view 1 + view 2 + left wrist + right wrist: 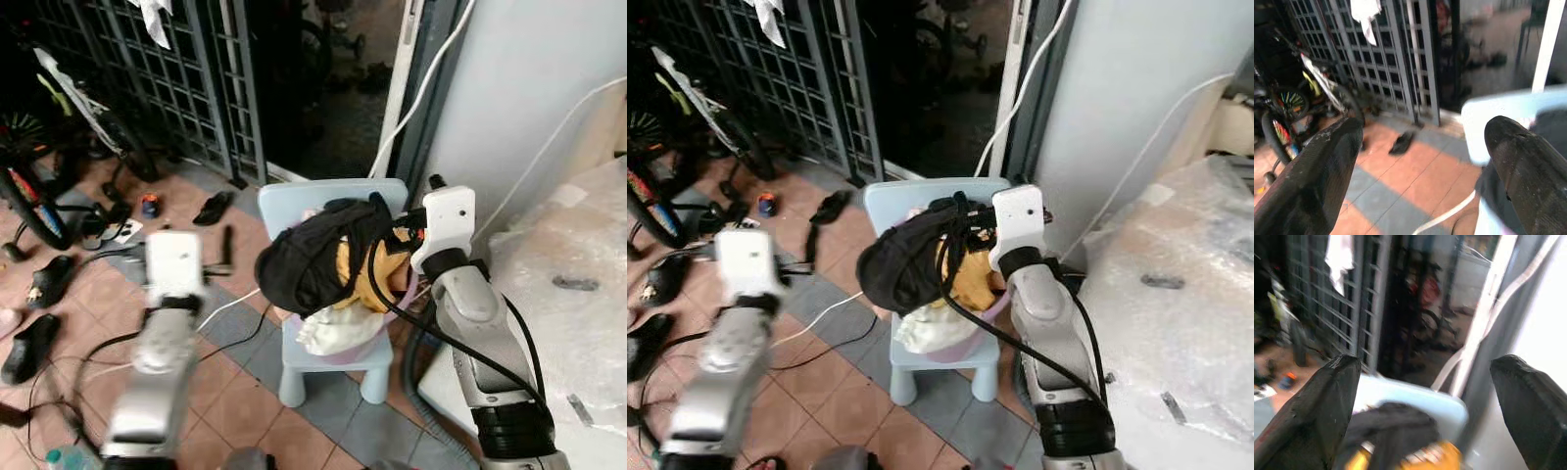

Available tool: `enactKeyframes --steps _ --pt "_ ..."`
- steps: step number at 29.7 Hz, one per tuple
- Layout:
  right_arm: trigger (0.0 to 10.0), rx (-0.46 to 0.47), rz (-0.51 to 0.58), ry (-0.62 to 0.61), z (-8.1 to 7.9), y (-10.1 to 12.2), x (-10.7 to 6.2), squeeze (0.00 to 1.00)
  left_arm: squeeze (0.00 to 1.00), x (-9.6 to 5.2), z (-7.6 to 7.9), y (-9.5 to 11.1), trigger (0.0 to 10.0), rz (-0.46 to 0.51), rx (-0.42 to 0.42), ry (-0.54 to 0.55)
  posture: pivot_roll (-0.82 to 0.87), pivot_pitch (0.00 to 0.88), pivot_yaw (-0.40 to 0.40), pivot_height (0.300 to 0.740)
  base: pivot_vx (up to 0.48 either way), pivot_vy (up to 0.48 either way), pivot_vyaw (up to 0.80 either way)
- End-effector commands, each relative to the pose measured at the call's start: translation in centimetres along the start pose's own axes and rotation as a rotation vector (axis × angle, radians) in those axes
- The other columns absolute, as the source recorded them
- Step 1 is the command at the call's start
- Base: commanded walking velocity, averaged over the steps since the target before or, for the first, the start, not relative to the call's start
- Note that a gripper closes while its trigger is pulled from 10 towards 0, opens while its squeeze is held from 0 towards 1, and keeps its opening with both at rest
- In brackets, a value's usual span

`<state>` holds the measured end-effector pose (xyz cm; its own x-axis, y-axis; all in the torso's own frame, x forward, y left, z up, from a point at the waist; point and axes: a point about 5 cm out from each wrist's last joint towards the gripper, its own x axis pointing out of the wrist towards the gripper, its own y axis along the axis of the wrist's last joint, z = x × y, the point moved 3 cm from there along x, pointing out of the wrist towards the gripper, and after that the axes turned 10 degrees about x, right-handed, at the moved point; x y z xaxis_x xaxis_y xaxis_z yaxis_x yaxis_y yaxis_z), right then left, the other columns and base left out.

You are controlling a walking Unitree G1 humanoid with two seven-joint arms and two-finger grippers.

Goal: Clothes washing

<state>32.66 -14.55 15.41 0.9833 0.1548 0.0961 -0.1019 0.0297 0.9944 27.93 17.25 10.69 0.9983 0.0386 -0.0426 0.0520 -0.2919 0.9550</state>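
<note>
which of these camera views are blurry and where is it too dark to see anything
Left eye view: mostly sharp, though the left arm is smeared; the doorway behind the blue chair is nearly black. Right wrist view: soft all over, with the black garment hazy between open fingers. Left wrist view: mildly blurred, fingers out of focus; the bicycle corner sits in shade.

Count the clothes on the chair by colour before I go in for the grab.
Black: 1
Yellow: 1
White: 1
Total: 3 that I can tell apart. They sit heaped in a pink basin on the chair; more may be hidden under the pile.
</note>
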Motion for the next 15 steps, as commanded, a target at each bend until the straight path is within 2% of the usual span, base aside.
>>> enactKeyframes --steps 1,3,5,6,7,9,11,13,15 --pt "10.0 -0.066 -0.033 -0.066 1.3 -0.7 -0.1 0.00 0.00 -0.4 -0.1 0.5 10.0 0.041 0.014 -0.039 -0.02 0.020 0.045 0.740 0.000 0.000 0.00" --pt "10.0 -0.071 -0.035 -0.079 1.4 -0.8 0.0 0.00 0.00 -0.5 -0.2 0.4 10.0 0.038 0.024 -0.048 -0.02 0.020 0.045 0.740 0.000 0.000 0.00" --pt "10.0 0.002 -0.071 -0.075 1.2 -1.4 0.0 0.00 0.00 -0.6 -0.2 0.3 10.0 0.041 0.034 -0.061 -0.02 0.021 0.041 0.740 0.000 0.000 0.00" --pt "10.0 0.014 -0.101 -0.066 1.1 -1.9 -0.1 0.00 0.00 -0.6 0.1 0.4 10.0 0.058 0.037 -0.080 0.00 0.021 0.028 0.740 0.000 0.000 0.00" --pt "10.0 0.068 -0.121 -0.035 0.6 -2.4 -0.2 0.00 0.00 -0.5 0.7 0.7 10.0 0.074 0.032 -0.102 0.00 0.021 0.028 0.740 0.000 0.000 0.00" --pt "10.0 0.069 -0.131 -0.023 0.3 -2.6 -0.3 0.00 0.00 -0.5 1.0 0.9 10.0 0.083 0.024 -0.112 0.00 0.021 0.028 0.740 0.000 0.000 0.00" --pt "10.0 0.015 -0.117 0.052 -1.2 -2.5 -0.4 0.00 0.00 -0.6 1.9 1.3 10.0 0.098 0.008 -0.160 -0.01 0.023 0.020 0.740 0.141 0.000 0.00" --pt "10.0 0.012 -0.115 0.065 -1.4 -2.4 -0.5 0.00 0.00 -0.7 2.0 1.2 10.0 0.095 0.006 -0.165 0.00 0.024 0.017 0.740 0.281 0.000 0.00" --pt "10.0 0.014 -0.132 0.070 -1.7 -2.8 -0.6 0.00 0.00 -0.5 1.8 1.1 10.0 0.094 0.018 -0.169 0.00 0.027 0.012 0.740 0.326 0.000 0.80"
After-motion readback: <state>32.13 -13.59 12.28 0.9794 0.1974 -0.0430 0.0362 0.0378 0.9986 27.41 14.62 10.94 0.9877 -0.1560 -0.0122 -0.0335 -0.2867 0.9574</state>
